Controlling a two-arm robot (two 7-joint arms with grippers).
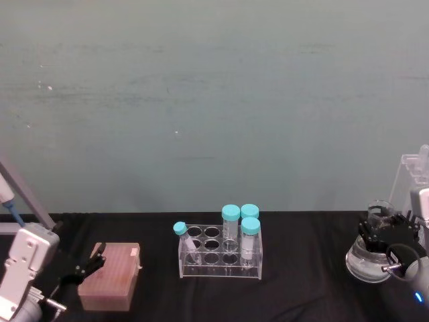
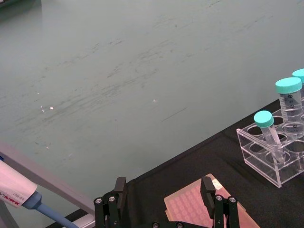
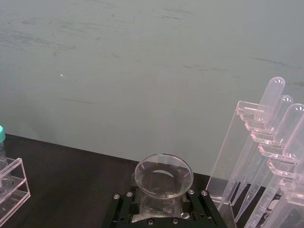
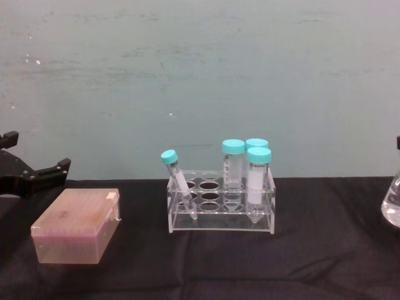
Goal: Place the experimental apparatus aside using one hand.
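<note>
Glass: conical flask [image 1: 369, 258] with clear liquid, at 4 o'clock on the black table [image 1: 308, 268].
Right gripper [image 1: 387, 233]: fingers clamped around the flask's neck.
Acrylic stand [image 3: 247, 156]: long clear plastic droppers, just beside the flask.
Left gripper [image 2: 164, 197]: fingers apart, at 8 o'clock above a pink tip box [image 1: 110, 276].
Centre: tube rack [image 1: 220, 251], teal-capped tubes.
</note>
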